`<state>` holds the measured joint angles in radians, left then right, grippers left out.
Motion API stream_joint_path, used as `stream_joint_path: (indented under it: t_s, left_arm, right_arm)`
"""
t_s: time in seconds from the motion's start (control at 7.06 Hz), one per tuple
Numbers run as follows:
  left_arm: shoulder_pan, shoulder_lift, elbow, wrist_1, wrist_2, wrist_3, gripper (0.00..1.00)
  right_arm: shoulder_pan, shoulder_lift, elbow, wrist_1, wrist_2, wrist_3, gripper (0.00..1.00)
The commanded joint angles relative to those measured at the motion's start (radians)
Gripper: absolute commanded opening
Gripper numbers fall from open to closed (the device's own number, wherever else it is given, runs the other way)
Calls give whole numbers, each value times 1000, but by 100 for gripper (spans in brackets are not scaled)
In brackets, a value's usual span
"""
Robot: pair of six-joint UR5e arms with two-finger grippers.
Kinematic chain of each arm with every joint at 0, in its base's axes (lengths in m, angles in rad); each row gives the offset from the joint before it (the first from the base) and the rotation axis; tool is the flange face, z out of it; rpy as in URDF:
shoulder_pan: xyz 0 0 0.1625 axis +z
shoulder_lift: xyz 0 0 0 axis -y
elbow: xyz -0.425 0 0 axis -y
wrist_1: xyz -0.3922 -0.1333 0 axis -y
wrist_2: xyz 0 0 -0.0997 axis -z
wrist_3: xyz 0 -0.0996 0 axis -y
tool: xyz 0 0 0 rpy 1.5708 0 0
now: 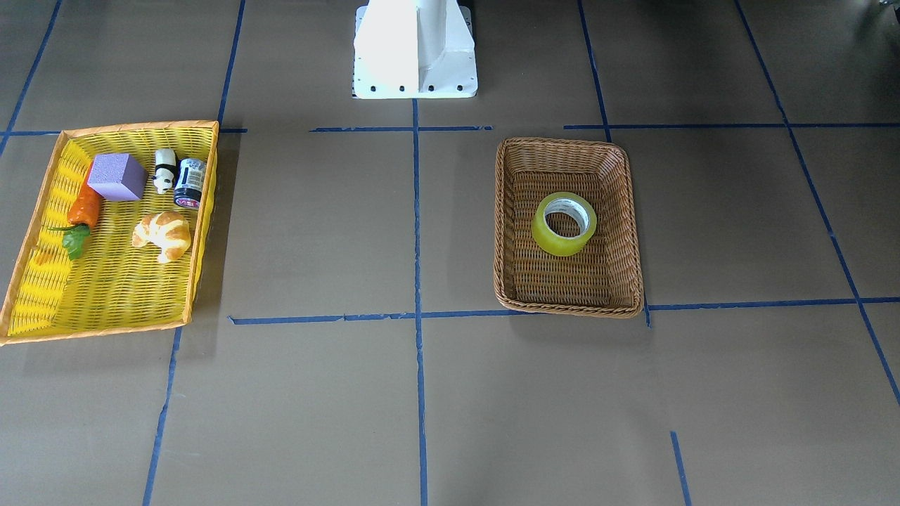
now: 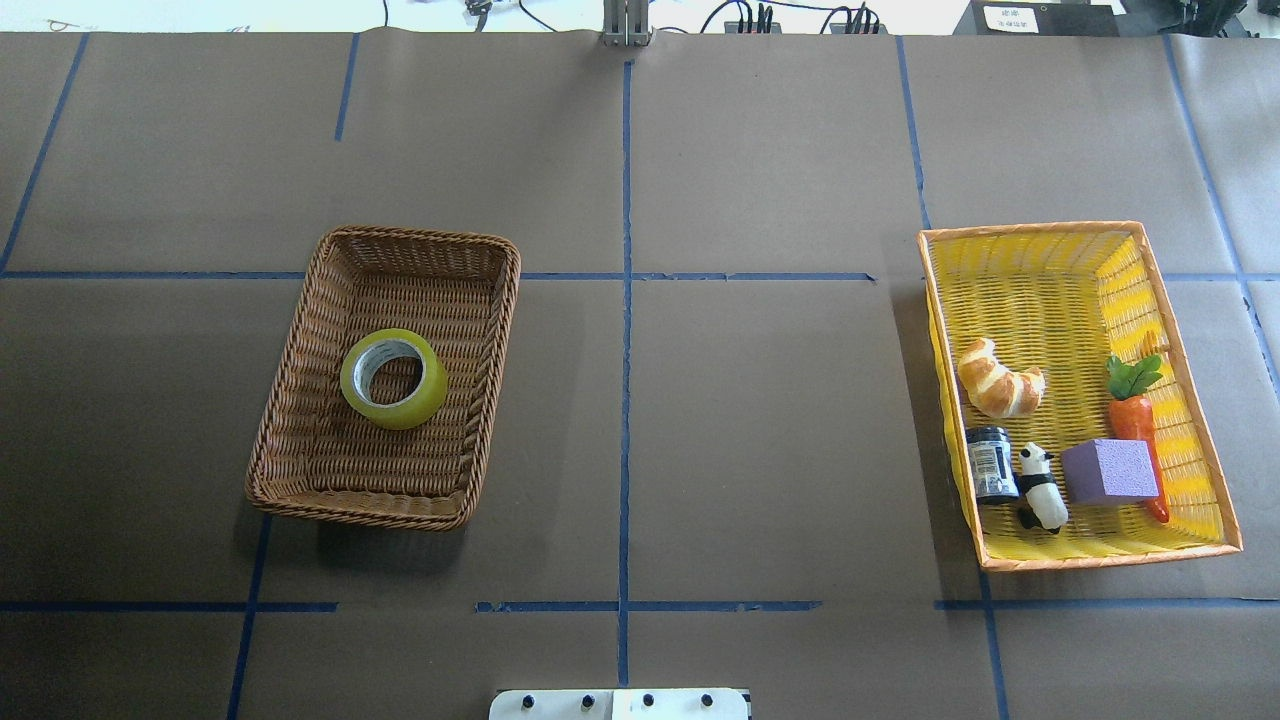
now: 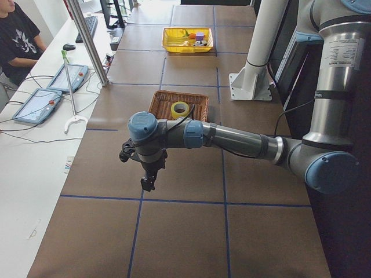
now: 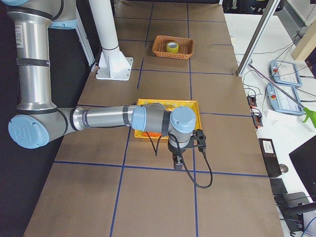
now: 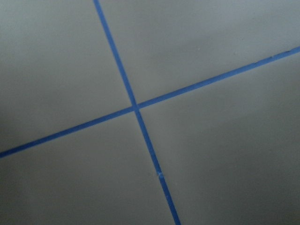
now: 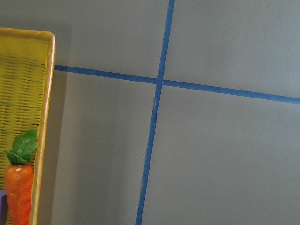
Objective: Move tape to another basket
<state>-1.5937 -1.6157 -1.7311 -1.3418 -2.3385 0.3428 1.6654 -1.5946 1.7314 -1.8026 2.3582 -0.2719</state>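
Though untouched, tape (image 2: 405, 408) flat inside the basket (image 2: 385, 508).

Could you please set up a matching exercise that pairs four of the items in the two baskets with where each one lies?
Things:
1. wide roll of translucent yellow packing tape
2. golden toy croissant
3. purple foam cube
4. orange toy carrot with green leaves

Places:
A. between the black-and-white panda figure and the carrot
B. alone in the brown woven wicker basket
C. by the side of the yellow plastic-mesh tray farthest from the wicker basket
D. by the tray's side nearest the wicker basket

Pairs: 1-B, 2-D, 3-A, 4-C.
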Motion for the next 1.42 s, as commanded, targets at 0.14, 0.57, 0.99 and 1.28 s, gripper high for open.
stream_joint_path:
  t_s: [0.14,0.57,0.99,1.28]
  left_arm:
    - [-11,64,-68,1,2,7,100]
    - [-6,112,-76,3,-4,-56,100]
    - [-2,115,-33,-11,-7,-53,100]
    - [0,111,-28,-43,-8,-53,100]
  right_arm:
    - [13,-48,10,-3,-1,-26,100]
    - [13,-67,13,2,-7,-50,100]
    - [11,-64,16,3,2,-50,100]
    - [-2,-56,36,2,9,-29,100]
